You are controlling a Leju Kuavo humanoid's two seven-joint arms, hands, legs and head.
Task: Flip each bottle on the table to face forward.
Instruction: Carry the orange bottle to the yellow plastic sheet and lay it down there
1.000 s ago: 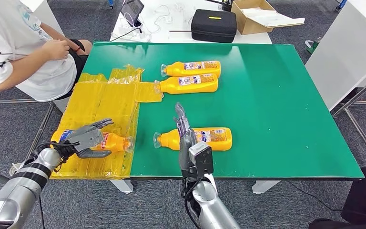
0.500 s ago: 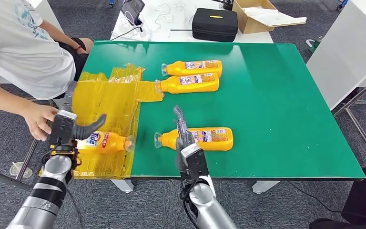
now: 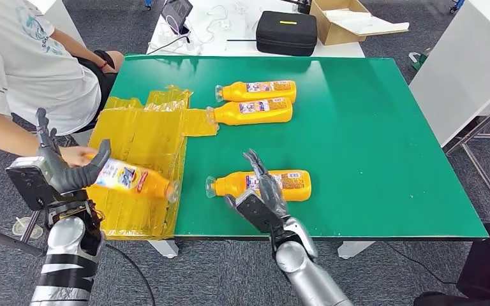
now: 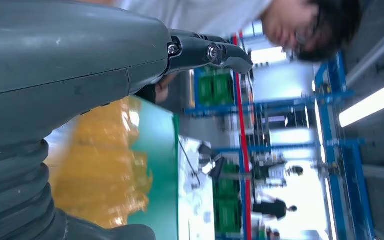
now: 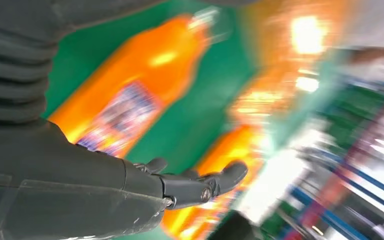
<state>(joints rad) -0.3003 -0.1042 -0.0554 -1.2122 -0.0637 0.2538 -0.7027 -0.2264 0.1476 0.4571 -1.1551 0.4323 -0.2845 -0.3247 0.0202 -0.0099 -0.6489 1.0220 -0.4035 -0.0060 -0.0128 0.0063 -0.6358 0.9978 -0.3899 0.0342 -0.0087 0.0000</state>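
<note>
The green table carries three orange bottles lying on their sides: two close together at the far side and one near the front edge. A fourth bottle lies on the yellow plastic sheet at the table's left. The step in hand looks like reaching for the near bottle with the right hand — a person's hand is at the fourth bottle's base. The left hand is open high above that bottle with fingers raised, not touching it. The right hand hovers over the near bottle, fingers spread, holding nothing — next it likely needs to close and roll it.
</note>
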